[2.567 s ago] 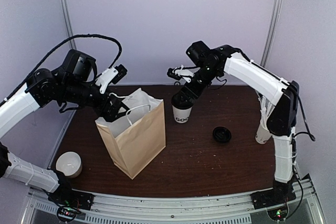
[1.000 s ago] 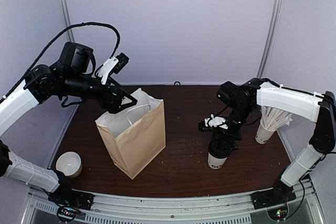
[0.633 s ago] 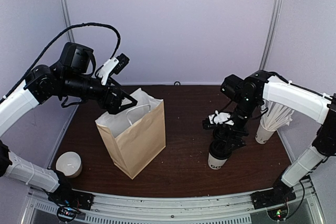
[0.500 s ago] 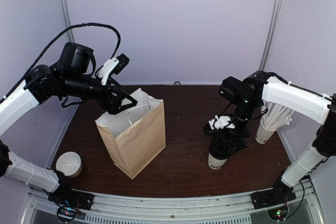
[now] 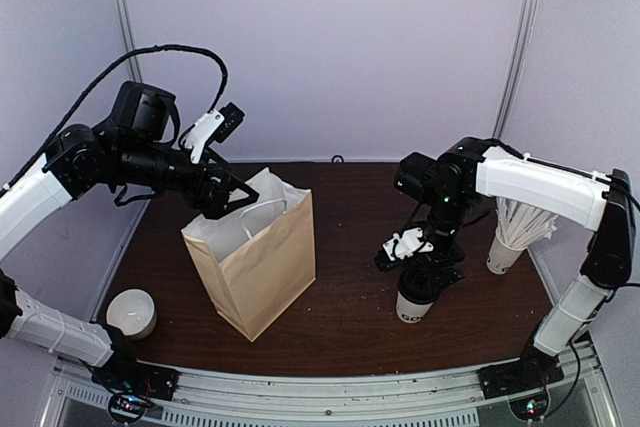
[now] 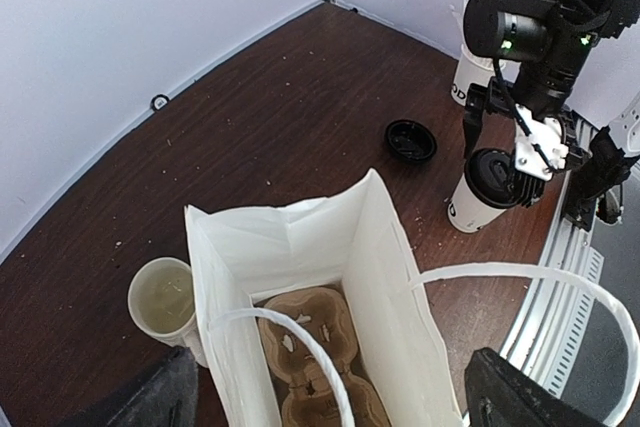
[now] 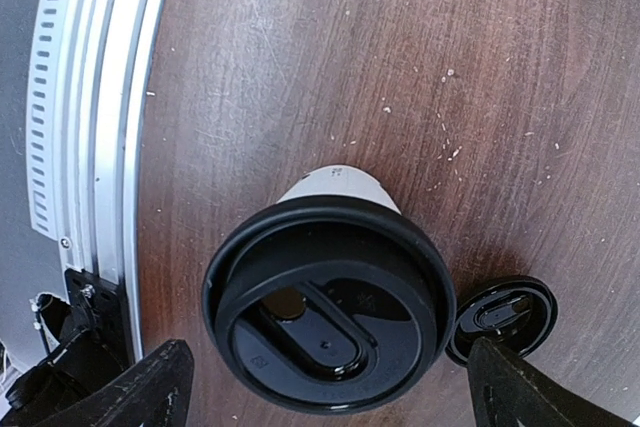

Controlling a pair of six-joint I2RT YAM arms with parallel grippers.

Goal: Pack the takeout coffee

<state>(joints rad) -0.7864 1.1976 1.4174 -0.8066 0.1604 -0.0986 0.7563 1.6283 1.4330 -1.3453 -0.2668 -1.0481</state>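
Note:
The takeout coffee (image 5: 411, 307) is a white paper cup with dark letters and a black lid (image 7: 330, 302). It stands upright at the front right of the table, also seen in the left wrist view as the cup (image 6: 472, 197). My right gripper (image 5: 420, 272) hangs straight above it, open, with its fingers wide on either side of the lid and not touching it (image 7: 335, 372). The brown paper bag (image 5: 265, 267) stands open at the left. My left gripper (image 5: 225, 202) is open over the bag's mouth (image 6: 330, 397). A cardboard cup carrier (image 6: 305, 347) lies inside the bag.
A loose black lid (image 7: 500, 319) lies on the table beside the cup. The white cup of straws (image 5: 512, 237) stands at the right edge. A cream mug (image 5: 131, 313) sits front left, next to the bag. The bag's white handles (image 6: 520, 272) arch over its mouth.
The cup went from beside the bag to the front right with the right gripper. Over the last second it stayed put while the right wrist shifted and turned above it. The left arm barely moved.

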